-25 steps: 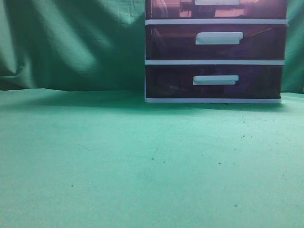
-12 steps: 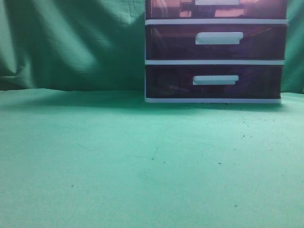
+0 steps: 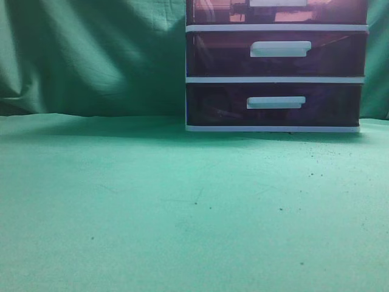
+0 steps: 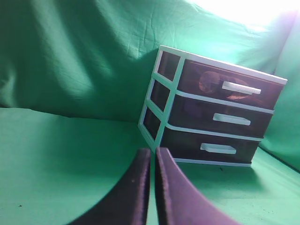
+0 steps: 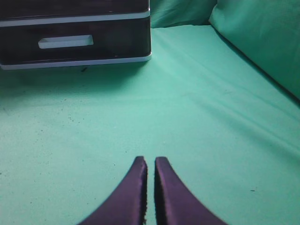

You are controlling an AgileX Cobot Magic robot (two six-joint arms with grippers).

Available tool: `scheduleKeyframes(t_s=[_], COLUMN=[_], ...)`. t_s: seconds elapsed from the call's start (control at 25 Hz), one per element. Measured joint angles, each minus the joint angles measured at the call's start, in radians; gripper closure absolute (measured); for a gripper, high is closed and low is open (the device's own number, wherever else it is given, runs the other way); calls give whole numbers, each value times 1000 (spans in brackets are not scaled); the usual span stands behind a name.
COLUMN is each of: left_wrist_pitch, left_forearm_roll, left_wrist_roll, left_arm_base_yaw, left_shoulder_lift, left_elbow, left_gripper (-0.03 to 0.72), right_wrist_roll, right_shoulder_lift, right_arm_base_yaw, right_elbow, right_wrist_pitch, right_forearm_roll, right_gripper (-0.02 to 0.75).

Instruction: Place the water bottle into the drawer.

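Note:
The drawer is reddish-pink with a white bar handle. It is the top one of a white-framed unit at the back right and it is pushed in. It also shows in the left wrist view, where a roundish shape shows dimly through its front. No water bottle shows plainly in any view. My left gripper is shut and empty, above the cloth, left of and well short of the unit. My right gripper is shut and empty, low over the cloth in front of the unit. Neither gripper shows in the exterior view.
Two darker purple drawers sit shut below the top one; the lowest also shows in the right wrist view. Green cloth covers the table and hangs as a backdrop behind and at the right side.

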Motion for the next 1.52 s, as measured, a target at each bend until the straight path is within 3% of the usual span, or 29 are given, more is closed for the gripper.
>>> scheduleKeyframes(t_s=[0.6, 0.72, 0.84, 0.92, 1.12, 1.16, 1.24, 1.44, 1.52], left_wrist_pitch=[9, 123, 339, 431, 211, 162, 120, 255, 305], left_forearm_roll=[30, -173, -516, -683, -946, -964, -957, -951, -953], left_wrist_roll=[0, 44, 162, 323, 875, 966, 1035, 1069, 1079], left_arm_base_yaw=[0, 0, 0, 0, 0, 0, 0, 7, 64], left_shoulder_lift=[0, 0, 0, 0, 0, 0, -1, -1, -1], left_elbow=[0, 0, 0, 9, 79, 79, 79, 79, 79], left_gripper=[688, 688, 688, 688, 688, 688, 688, 688, 688], right_wrist_roll=[4, 4, 4, 4, 4, 4, 4, 4, 4], right_shoulder_lift=[0, 0, 0, 0, 0, 0, 0, 0, 0], right_arm_base_yaw=[0, 0, 0, 0, -2, -2, -2, -2, -2], right_elbow=[1, 1, 1, 1, 1, 1, 1, 1, 1], right_wrist_pitch=[-2, -2, -2, -2, -2, -2, -2, -2, -2], right_forearm_roll=[0, 0, 0, 0, 0, 0, 0, 0, 0], right_gripper=[690, 690, 690, 690, 690, 690, 690, 690, 690])
